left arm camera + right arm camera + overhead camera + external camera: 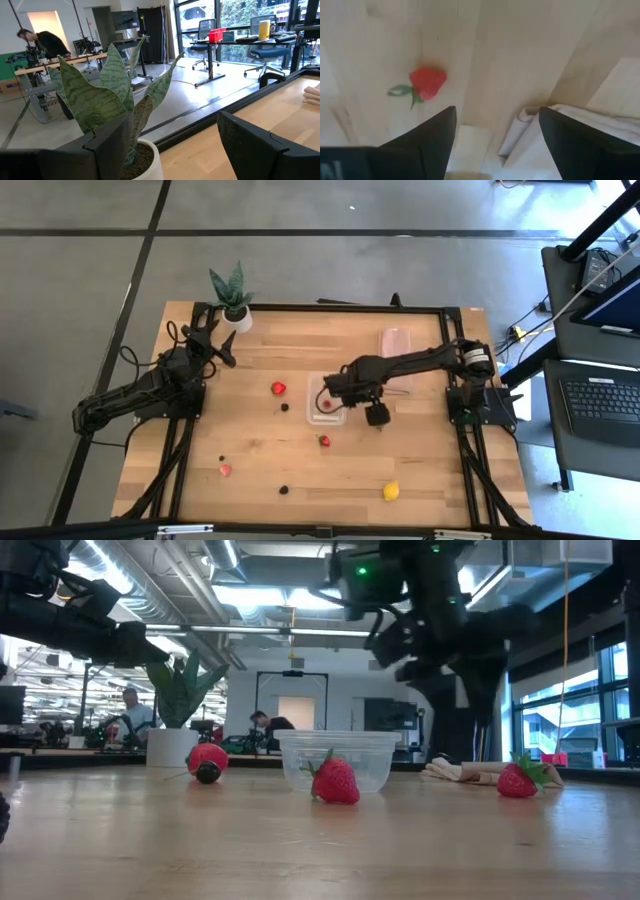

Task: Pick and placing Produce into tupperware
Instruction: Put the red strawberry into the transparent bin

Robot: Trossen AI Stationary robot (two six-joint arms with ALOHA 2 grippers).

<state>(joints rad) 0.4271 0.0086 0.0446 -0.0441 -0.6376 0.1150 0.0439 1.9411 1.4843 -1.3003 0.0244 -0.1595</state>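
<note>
Right gripper [331, 392] hovering just right of tupperware [326, 398], fingers spread wide, nothing held. Left of it, tupperware holds one strawberry [426, 82]. Another strawberry [324, 441] just outside tupperware. Lemon [391, 491] well apart. Left gripper [207, 332] parked by potted plant [232, 293], spread wide too.

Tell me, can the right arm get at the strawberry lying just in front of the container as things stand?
Probably yes. The right pincer hangs open to the right of the container, and the strawberry lies on bare wood just beside it with nothing on top or crowding it. The left pincer waits far off by the potted plant.
</note>
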